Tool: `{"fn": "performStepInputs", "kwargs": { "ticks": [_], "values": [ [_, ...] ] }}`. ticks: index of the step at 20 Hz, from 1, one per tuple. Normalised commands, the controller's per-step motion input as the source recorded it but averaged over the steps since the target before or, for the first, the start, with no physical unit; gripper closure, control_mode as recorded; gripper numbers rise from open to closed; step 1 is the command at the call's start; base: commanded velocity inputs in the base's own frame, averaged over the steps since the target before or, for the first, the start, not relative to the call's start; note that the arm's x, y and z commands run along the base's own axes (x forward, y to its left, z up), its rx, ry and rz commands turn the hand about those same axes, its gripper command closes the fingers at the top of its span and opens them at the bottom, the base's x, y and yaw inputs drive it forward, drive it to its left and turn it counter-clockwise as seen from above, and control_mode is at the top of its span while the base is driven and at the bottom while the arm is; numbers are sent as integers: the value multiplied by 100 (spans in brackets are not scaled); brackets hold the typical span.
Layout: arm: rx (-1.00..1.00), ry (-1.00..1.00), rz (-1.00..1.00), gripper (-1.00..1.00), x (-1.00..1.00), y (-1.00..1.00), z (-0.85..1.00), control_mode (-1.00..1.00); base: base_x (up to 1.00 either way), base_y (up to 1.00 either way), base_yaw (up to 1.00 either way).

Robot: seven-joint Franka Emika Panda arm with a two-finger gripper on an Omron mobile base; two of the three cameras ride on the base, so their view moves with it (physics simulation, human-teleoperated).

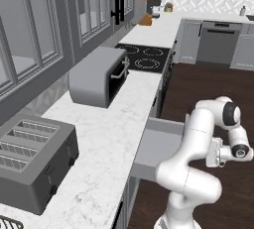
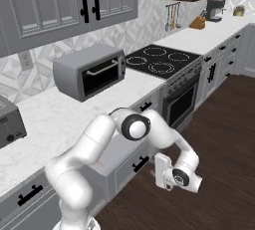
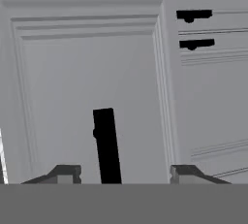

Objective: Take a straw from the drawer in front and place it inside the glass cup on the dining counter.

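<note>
The drawer point(image 1: 159, 143) stands pulled out from under the marble worktop, its light-grey box partly covered by my arm; its panel front point(image 2: 130, 168) carries a black bar handle point(image 2: 140, 163). My gripper point(image 3: 126, 172) is open, fingertips point(image 3: 65, 172) wide apart with nothing between them. It hangs low beside the drawer front point(image 2: 153, 172), over the floor point(image 1: 210, 155), and faces that grey front with its black handle point(image 3: 106, 145). The straw shows faintly in the open drawer. The glass cup and dining counter are out of view.
On the worktop point(image 1: 114, 139) stand a grey toaster point(image 1: 34, 166) and a toaster oven point(image 1: 99, 77). A black cooktop point(image 2: 159, 59) with an oven point(image 2: 182, 104) under it lies further along. Dark wooden floor point(image 1: 213, 89) stretches to the right.
</note>
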Motion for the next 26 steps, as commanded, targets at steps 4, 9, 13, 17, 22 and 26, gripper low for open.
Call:
{"fn": "performStepInputs", "kwargs": {
  "ticks": [4, 9, 13, 17, 22, 26],
  "values": [
    [-11, 7, -7, -100, -51, -85, 21, -100, 0, 0, 0],
    [-14, 0, 0, -100, -34, 0, 100, -100, 0, 0, 0],
    [-28, 0, 2, -100, -1, 43, 100, -100, 0, 0, 0],
    [-38, 2, 6, -100, 3, 81, 100, -100, 0, 0, 0],
    [-42, 5, 9, -100, 10, 100, 96, -100, 0, 0, 0],
    [-39, 6, 9, -100, 25, 100, 61, -100, 0, 0, 0]
  ]
}}
